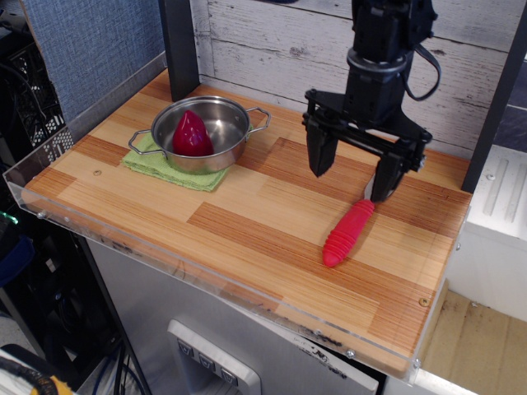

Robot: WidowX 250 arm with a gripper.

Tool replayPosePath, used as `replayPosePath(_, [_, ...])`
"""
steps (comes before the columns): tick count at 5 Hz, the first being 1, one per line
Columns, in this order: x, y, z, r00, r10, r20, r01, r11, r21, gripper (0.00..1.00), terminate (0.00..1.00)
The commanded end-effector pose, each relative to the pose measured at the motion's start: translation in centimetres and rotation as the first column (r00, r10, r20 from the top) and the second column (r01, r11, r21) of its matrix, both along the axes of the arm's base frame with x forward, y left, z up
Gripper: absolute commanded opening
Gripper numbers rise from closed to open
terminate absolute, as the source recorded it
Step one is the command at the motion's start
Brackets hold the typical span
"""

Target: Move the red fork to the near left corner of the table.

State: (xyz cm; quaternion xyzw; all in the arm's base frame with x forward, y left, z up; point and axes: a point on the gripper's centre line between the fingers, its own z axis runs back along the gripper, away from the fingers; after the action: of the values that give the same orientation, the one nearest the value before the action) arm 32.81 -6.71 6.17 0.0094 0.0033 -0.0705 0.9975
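The red fork lies on the wooden table at the right, its ribbed red handle pointing toward the near edge. Its silver head is hidden behind my gripper's right finger. My gripper is open and empty, hanging low over the table just above and to the left of the fork's head end. Its left finger is apart from the fork; its right finger stands right at the top of the handle.
A steel pot holding a dark-red pepper-like toy sits on a green cloth at the far left. A clear acrylic rim edges the table. A dark post stands at the back left.
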Motion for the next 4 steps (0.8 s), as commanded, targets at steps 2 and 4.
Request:
replayPosePath(2, [-0.5,-1.6,-3.2,0.999,0.001,-0.050,-0.003,1.000,-0.027,1.00,0.00])
replayPosePath(4, [-0.5,-1.5,-5.7,0.996,0.001,-0.089,-0.002,1.000,-0.014,1.00,0.00])
